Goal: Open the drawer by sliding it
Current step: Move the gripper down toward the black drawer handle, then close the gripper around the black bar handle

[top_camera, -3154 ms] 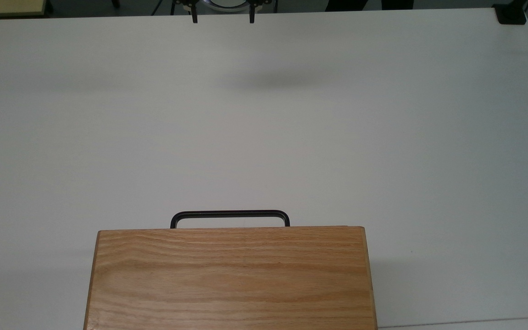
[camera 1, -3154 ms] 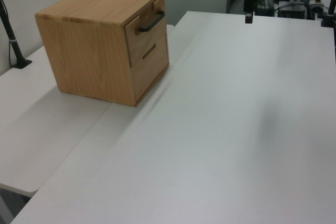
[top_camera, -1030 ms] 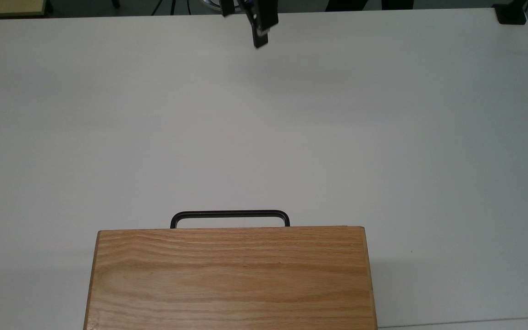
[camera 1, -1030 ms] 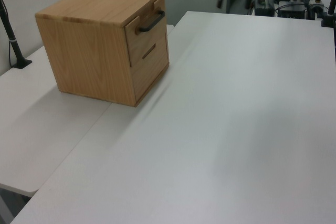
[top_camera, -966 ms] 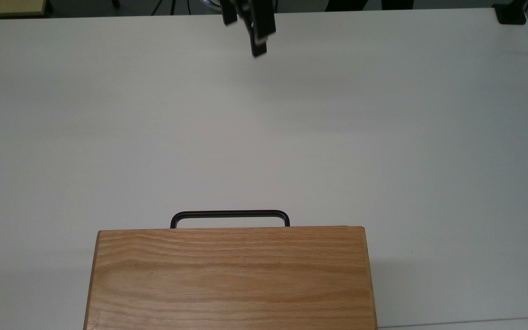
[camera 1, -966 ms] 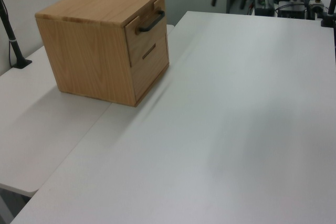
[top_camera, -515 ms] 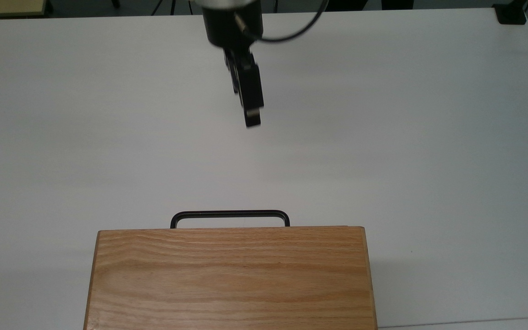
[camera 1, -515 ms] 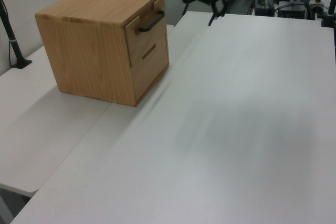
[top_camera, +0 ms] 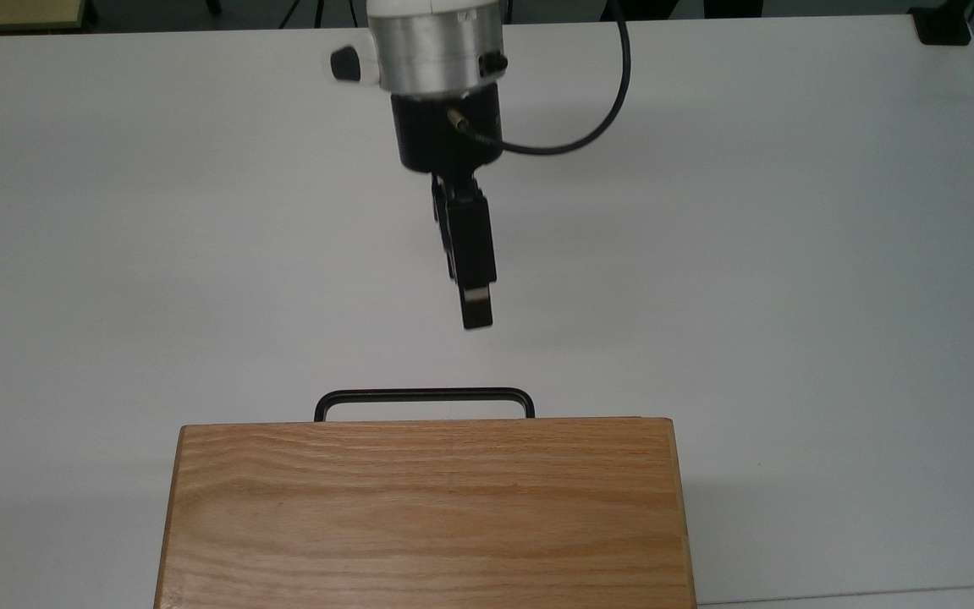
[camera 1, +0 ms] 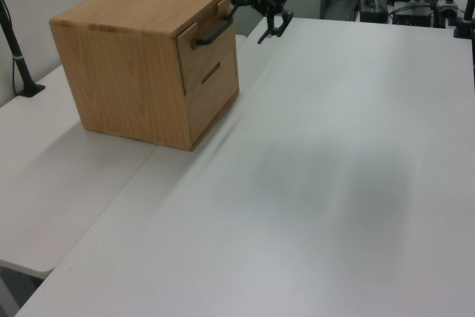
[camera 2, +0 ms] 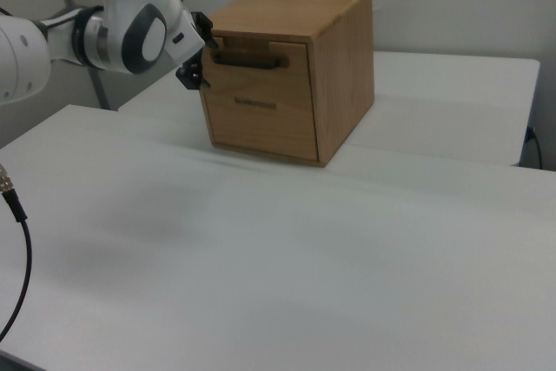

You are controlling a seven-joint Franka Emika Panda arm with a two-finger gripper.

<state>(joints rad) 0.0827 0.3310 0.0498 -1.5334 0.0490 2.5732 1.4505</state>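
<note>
A light oak cabinet (camera 1: pixel 145 57) stands on a white table (camera 1: pixel 334 183). In the left view it sits toward the left view's upper left; in the right view it sits at upper centre; in the top view its grained top (top_camera: pixel 424 512) lies at the bottom edge, cut off by the frame.

The cabinet's front holds two drawers, one above the other. The upper drawer (camera 2: pixel 261 65) carries a thin black U-shaped bar handle (top_camera: pixel 424 399), which in the top view juts out past the cabinet's front edge toward the gripper. This drawer's front panel sits close against the cabinet; in the left view it (camera 1: pixel 206 35) appears very slightly proud of the front, but how far, if at all, it is pulled out cannot be told. The lower drawer (camera 2: pixel 264 121) has a dark slot for a pull (camera 2: pixel 255 102). Nothing of either drawer's inside can be seen, so any contents are hidden.

The robot's gripper (camera 1: pixel 261 7) hovers above the table just in front of the handle, near it but apart from it. In the left view its two dark fingers (camera 1: pixel 269 30) are spread with a clear gap between them, gripping nothing. In the top view the fingers line up one over the other, so only a single dark finger (top_camera: pixel 470 262) can be made out, pointing toward the handle. In the right view the white arm (camera 2: pixel 95 28) covers most of the gripper.

A black cable (top_camera: pixel 597 110) loops from the wrist.
</note>
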